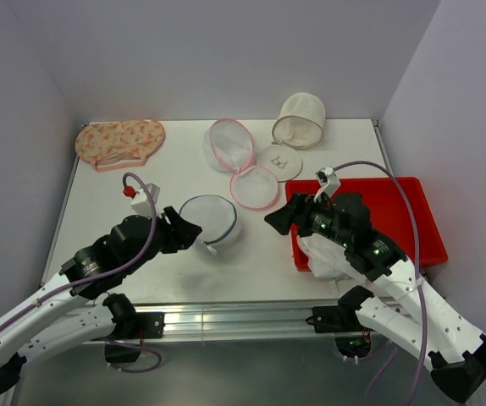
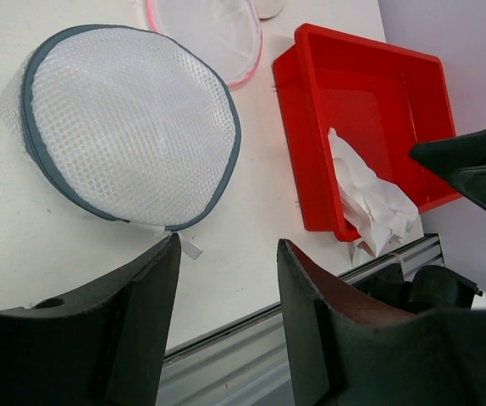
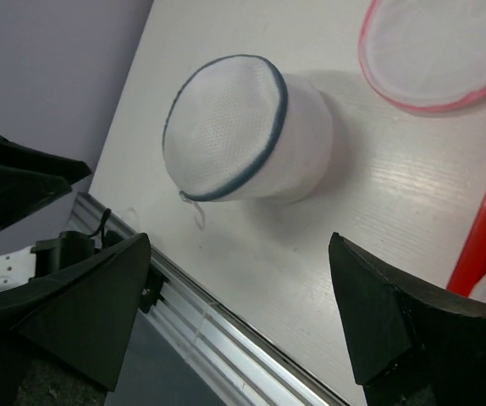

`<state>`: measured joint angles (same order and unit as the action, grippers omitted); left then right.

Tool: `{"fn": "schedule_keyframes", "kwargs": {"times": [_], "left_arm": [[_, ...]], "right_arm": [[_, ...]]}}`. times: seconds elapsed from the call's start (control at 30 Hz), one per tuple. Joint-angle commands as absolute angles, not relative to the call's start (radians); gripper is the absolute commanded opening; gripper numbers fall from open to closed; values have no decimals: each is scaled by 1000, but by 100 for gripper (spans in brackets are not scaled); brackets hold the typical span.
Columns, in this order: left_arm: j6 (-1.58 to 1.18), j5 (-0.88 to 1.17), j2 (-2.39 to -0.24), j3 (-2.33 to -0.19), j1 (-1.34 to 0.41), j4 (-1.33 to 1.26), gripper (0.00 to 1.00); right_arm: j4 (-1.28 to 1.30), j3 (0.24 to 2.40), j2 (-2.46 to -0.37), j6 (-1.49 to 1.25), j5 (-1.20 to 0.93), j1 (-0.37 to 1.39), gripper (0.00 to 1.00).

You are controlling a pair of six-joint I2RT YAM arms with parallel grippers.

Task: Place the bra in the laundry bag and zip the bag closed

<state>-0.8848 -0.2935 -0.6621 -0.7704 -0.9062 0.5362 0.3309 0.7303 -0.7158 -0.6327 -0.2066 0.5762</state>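
The laundry bag [image 1: 212, 222], round white mesh with a dark blue-grey zipper rim, sits at the table's near middle with its two halves together; it also shows in the left wrist view [image 2: 124, 127] and the right wrist view [image 3: 234, 127]. The bra [image 1: 326, 258], crumpled white fabric, lies in the near left corner of the red bin [image 1: 400, 207] and hangs over its edge, partly under my right arm; it also shows in the left wrist view [image 2: 370, 203]. My left gripper [image 1: 192, 230] is open and empty just left of the bag. My right gripper [image 1: 275, 222] is open and empty to its right.
A pink-rimmed mesh bag [image 1: 241, 165] lies open behind the laundry bag, with a small white disc [image 1: 279, 161] beside it. A cream mesh bag [image 1: 300, 120] stands at the back. A peach floral bag [image 1: 120, 141] lies at the back left.
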Motion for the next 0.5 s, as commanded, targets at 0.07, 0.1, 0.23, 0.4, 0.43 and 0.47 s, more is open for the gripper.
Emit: {"fn": "schedule_keyframes", "kwargs": {"times": [0.07,0.1,0.23,0.4,0.43,0.47], "left_arm": [[-880,-316,-620,-759,-902,520,55],[-879,-321,-611,-758,-902,525,55],[-873,-348,-574,-756,-902,552,56],[-868,-362,-558,-776,-902,589,56],[-870,-364,-554,-775,-902,591,56],[-870,-365,-542,-773,-902,592,56]], "right_arm": [[397,683,-626,-626,-123,575,94],[399,672,-615,-627,-117,575,94],[403,663,-575,-630,-97,575,94],[393,657,-561,-635,-112,575,95],[396,658,-560,-635,-112,575,95],[402,660,-558,-634,-110,575,95]]}}
